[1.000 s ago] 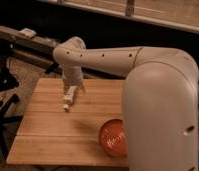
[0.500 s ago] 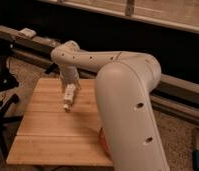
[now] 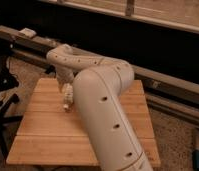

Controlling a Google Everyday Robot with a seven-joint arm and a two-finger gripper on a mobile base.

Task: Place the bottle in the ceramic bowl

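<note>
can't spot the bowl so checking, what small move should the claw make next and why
Probably lower the claw and close it on the bottle. It hangs over the far left boards with what looks like the bottle below its tip, and no bowl shows on the bare wood, so it likely sits behind the arm.

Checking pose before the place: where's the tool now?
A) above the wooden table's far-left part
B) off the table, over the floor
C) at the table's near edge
A: the tool sits above the wooden table at its far-left part as pictured, well back from the near edge.
</note>
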